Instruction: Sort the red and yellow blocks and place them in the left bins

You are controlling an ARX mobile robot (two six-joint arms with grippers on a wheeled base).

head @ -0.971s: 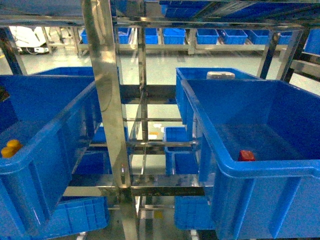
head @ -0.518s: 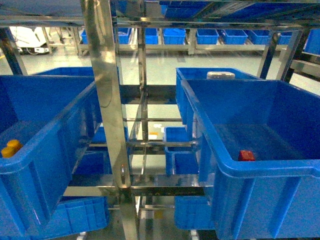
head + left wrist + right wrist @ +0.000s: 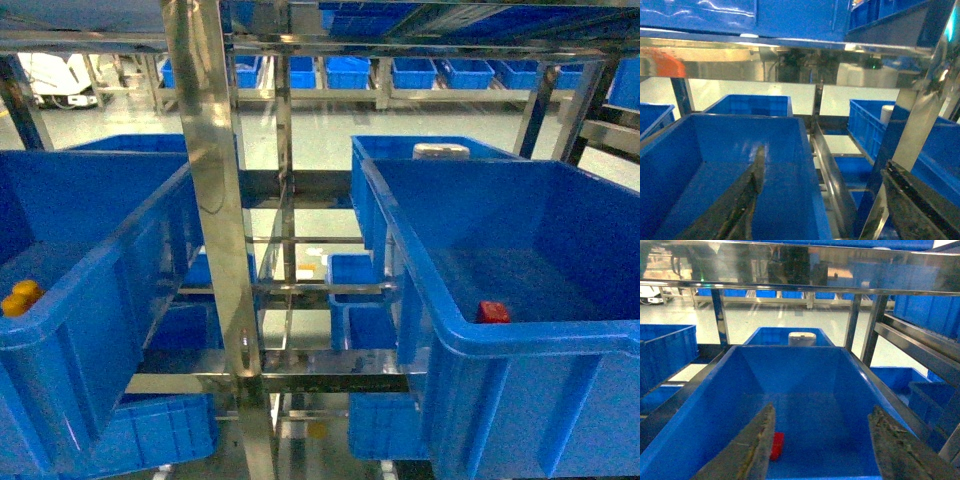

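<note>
The orange-yellow block lies in the near right corner of the left blue bin, partly hidden by the bin's rim. The small red block sits on the floor of the right blue bin, close to its front wall. Neither gripper shows in the head view. My left gripper is open and empty, hovering over the right rim of the left bin; the yellow block is out of that view. My right gripper is open and empty above the right bin, with the red block just beside its left finger.
A shiny steel rack post stands between the two bins, with crossbars below. A steel shelf rail runs overhead. More blue crates line shelves behind and below. A white object sits in the crate behind the right bin.
</note>
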